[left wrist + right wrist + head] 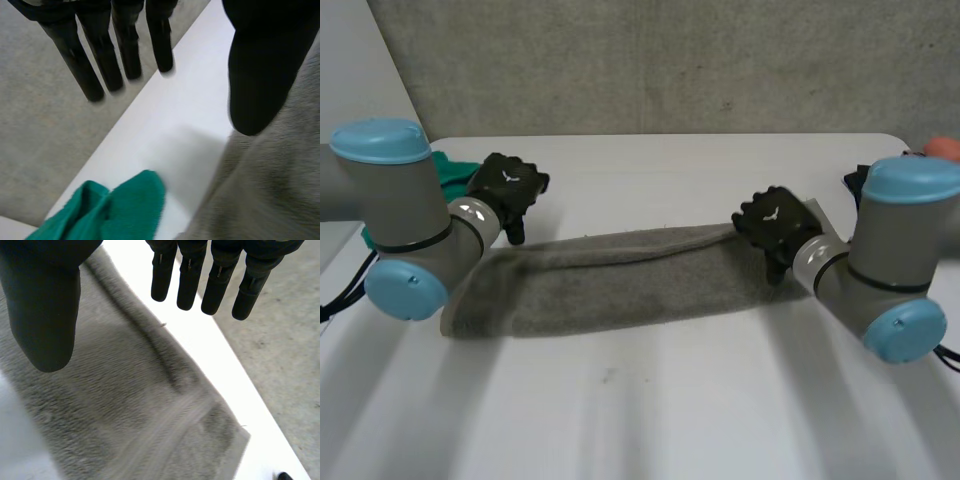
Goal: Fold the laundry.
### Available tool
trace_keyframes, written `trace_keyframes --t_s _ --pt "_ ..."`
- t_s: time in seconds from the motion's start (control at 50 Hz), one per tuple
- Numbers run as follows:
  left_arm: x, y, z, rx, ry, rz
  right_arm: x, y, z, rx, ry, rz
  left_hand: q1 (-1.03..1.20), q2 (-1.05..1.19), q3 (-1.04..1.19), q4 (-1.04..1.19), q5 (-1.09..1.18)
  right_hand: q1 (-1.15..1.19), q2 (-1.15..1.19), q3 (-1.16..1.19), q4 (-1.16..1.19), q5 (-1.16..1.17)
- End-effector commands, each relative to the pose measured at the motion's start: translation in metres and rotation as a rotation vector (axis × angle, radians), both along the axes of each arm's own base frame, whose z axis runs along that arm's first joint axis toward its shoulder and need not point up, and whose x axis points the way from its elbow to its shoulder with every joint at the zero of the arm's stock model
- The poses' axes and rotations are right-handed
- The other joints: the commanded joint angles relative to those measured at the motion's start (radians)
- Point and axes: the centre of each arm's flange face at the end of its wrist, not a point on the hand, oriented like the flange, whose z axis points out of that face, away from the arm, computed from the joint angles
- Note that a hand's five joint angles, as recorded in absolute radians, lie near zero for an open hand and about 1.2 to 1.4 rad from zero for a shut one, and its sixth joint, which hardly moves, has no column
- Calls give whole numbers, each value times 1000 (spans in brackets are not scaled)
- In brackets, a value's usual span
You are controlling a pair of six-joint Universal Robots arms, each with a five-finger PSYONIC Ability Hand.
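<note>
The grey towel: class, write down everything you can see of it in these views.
The grey towel looks like soft, fuzzy terry. It lies flat on the white table as a long band running side to side, apparently doubled over, with a raised ridge along its far edge. A flatter woven stripe crosses it near the right end. The open left hand and open right hand hang over its two far corners; contact is unclear. A green cloth lies near its left end.

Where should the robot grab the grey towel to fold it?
Probably at its two short ends. The grey towel lies flat in a long strip, with the open left robot hand and right robot hand by those ends. Come down from above and pinch the far corners: flat cloth offers only edges.
</note>
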Motion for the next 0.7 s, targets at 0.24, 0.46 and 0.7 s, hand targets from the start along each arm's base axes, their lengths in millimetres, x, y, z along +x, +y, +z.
trace_keyframes --t_s 0.24,0.46,0.7 --pt "-9 2 -29 169 138 -136 21 -54 -19 189 -272 -15 -239 -266 -285 -275 -274 -266 -253 -257 -244 -244" --pt "-27 -33 -68 124 145 -152 48 -86 -37 16 -351 1 -239 -266 -285 -275 -274 -266 -253 -257 -244 -244" --pt "-36 -97 -48 -337 189 39 61 -128 -28 -366 -478 -52 -239 -266 -285 -275 -274 -266 -253 -257 -244 -244"
